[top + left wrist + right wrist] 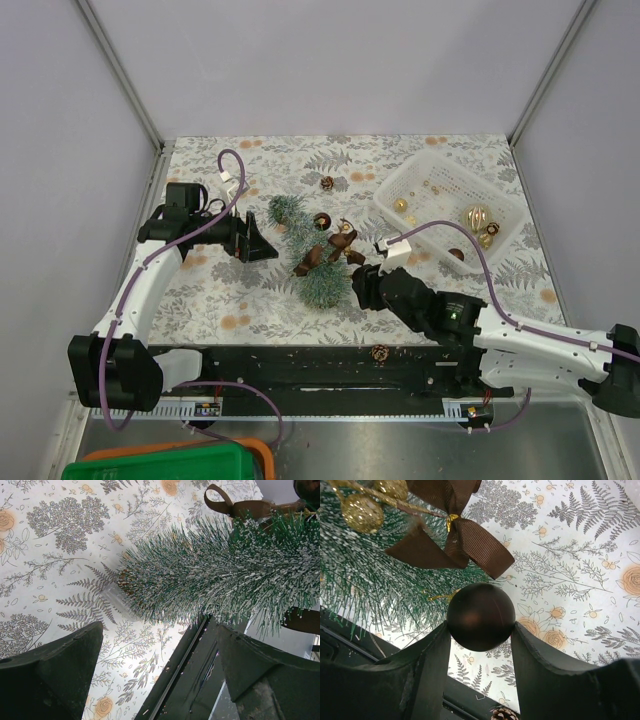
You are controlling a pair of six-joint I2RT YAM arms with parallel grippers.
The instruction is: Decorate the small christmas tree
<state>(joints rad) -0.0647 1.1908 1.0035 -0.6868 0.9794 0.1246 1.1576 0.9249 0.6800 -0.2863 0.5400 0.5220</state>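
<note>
Although the small christmas tree [295, 232] appears to lie on its side in the middle of the surface [230, 300], tip toward the far left and wide end toward the arms, its base cannot be made out. The right tool [357, 278] is pinched shut on a dark brown bauble [480, 616], just beside the lower bristles and below a brown ribbon bow [452, 535] and gold glitter balls [362, 512] already on the tree. The left tool [265, 243] is spread wide with nothing in it, close to the tip. The tree is probably light and would skid or roll at a push. Its bristles look soft and springy around a stiffer core. The surest hold is likely on that core near the tip, or on the base, squeezing through the bristles so the left tool steadies it while the bauble goes in.
</note>
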